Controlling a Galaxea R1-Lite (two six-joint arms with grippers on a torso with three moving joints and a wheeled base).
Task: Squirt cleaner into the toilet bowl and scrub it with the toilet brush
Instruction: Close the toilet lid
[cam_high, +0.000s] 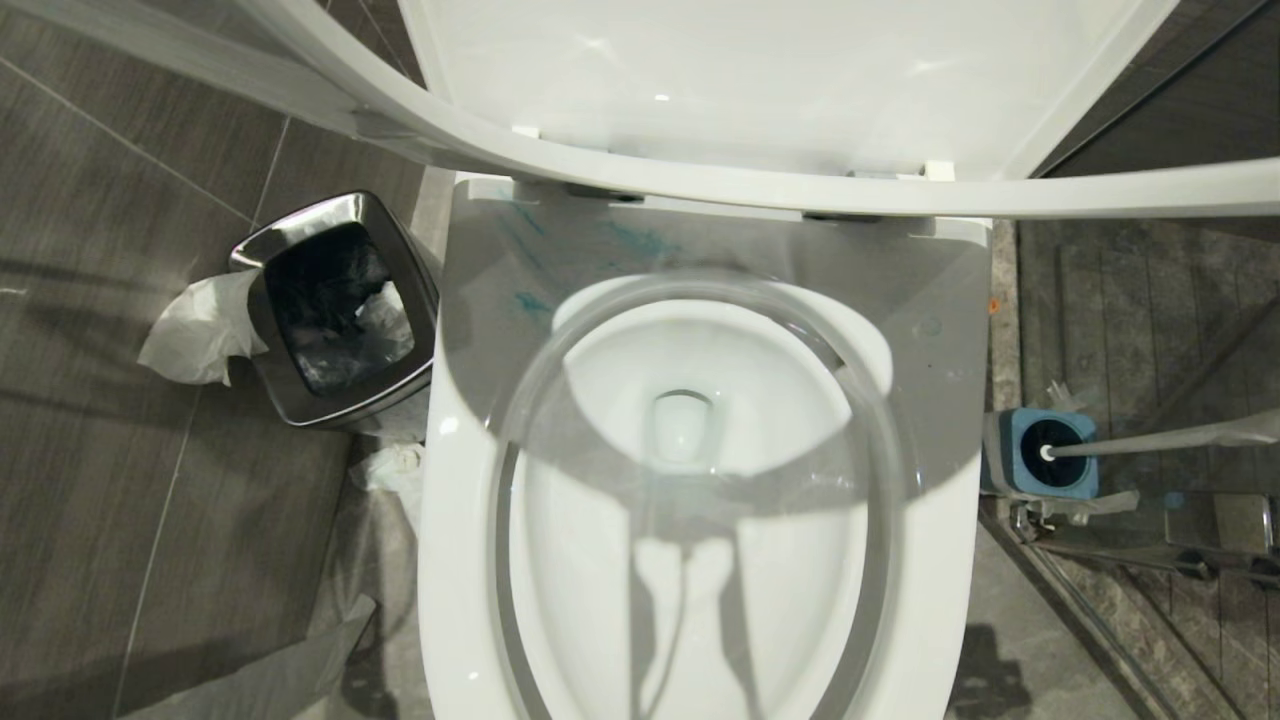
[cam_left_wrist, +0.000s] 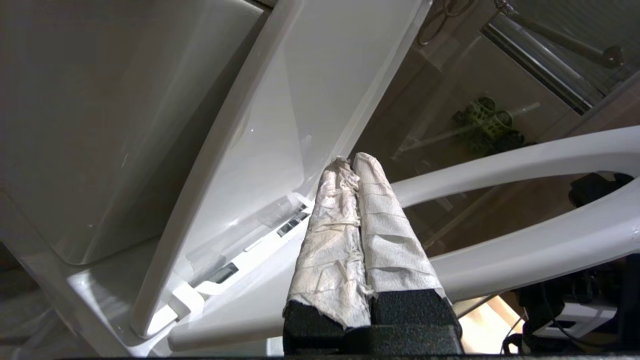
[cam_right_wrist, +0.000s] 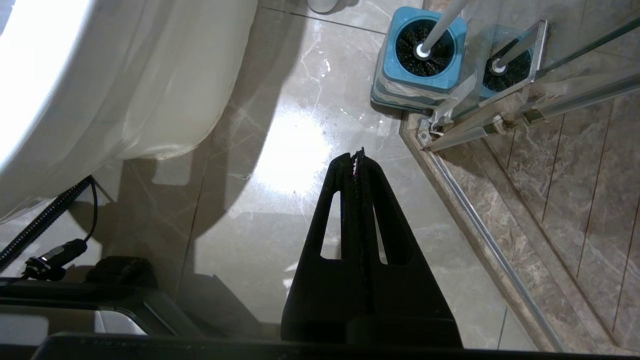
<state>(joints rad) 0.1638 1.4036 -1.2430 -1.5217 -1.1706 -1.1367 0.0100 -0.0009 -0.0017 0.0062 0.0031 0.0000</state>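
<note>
The toilet bowl (cam_high: 590, 420) lies open below me, with teal smears (cam_high: 640, 240) on the rim behind the basin. Its seat (cam_high: 700, 185) is tilted up, arching across in front of the raised lid (cam_high: 780, 70). The toilet brush (cam_high: 1160, 437) stands in its blue holder (cam_high: 1040, 452) on the floor to the right, also seen as the brush (cam_right_wrist: 442, 25). My left gripper (cam_left_wrist: 352, 162), fingers wrapped in white paper, is shut on nothing, its tips by the lid's (cam_left_wrist: 310, 100) edge, beside the seat ring (cam_left_wrist: 525, 250). My right gripper (cam_right_wrist: 356, 156) hangs shut over the floor. The cleaner is out of view.
A steel bin (cam_high: 340, 310) with a black liner and crumpled paper (cam_high: 195, 330) stands left of the toilet. A glass shower door and its metal rail (cam_high: 1100, 620) run along the right, just beside the brush holder (cam_right_wrist: 422, 55). Plastic sheeting (cam_high: 290, 670) lies on the floor at the left front.
</note>
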